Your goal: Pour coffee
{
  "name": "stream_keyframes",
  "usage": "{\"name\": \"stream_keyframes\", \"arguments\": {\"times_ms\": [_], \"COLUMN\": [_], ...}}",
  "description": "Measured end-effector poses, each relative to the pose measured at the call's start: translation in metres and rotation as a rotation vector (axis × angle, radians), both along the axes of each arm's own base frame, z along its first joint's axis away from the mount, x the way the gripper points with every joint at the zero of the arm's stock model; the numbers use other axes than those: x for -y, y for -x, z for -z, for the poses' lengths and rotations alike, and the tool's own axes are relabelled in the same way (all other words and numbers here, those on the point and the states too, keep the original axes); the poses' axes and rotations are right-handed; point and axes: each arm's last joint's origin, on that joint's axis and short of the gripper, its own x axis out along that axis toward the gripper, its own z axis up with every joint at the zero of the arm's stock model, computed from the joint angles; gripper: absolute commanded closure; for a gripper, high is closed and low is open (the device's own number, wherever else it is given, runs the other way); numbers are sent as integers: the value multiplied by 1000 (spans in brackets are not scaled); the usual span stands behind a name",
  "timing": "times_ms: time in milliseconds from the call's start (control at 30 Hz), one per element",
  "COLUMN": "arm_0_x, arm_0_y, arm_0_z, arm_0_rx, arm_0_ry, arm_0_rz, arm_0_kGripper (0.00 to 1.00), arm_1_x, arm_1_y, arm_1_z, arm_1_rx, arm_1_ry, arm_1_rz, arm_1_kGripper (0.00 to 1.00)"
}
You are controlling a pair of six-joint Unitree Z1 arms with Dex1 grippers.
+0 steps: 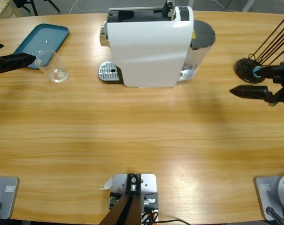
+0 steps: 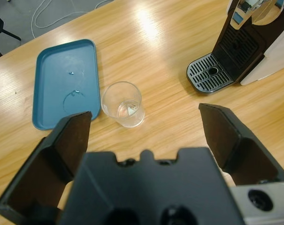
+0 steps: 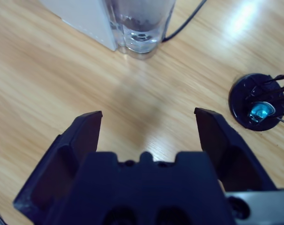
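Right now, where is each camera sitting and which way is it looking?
High view: fixed above the long wooden table, looking down on the white coffee machine; both grippers show, left gripper and right gripper.
Left wrist view: on the left arm, looking along its open jaws at the clear plastic cup beside the teal rectangular tray.
Right wrist view: on the right arm, looking along its open jaws at the black round wire stand.
Shared: high and left wrist views both show cup, tray and machine.
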Motion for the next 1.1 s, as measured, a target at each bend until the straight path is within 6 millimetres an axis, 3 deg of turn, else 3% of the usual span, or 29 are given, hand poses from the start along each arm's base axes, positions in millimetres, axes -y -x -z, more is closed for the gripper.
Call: {"name": "stream_keyframes", "arguments": {"times_ms": [167,267,533,800,1100], "arm_0_x": [0,0,0,0,3], "arm_0_y": [0,0,1,0,-3], "arm_0_z": [1,2,2,2,6], "arm_0_rx": [-5,-7,-9,-10,-25], "arm_0_ry": [1,4,4,4,-9], "arm_0_rz": [-3,-5,-5,-4,-4], "arm_0_kGripper": [9,9,13,18,18], "arm_1_x": [18,35,57,62,60], "arm_1_y": [-21,-31,-32,-33,-47], "arm_1_z": [1,5,40,77,91], "arm_1_rx": [-26,-12,31,74,70], "arm_1_ry": [-42,-107,-175,-179,-171], "arm_1_rz": [266,448,710,785,789], "arm_1_kGripper": [166,300,322,322,322]}}
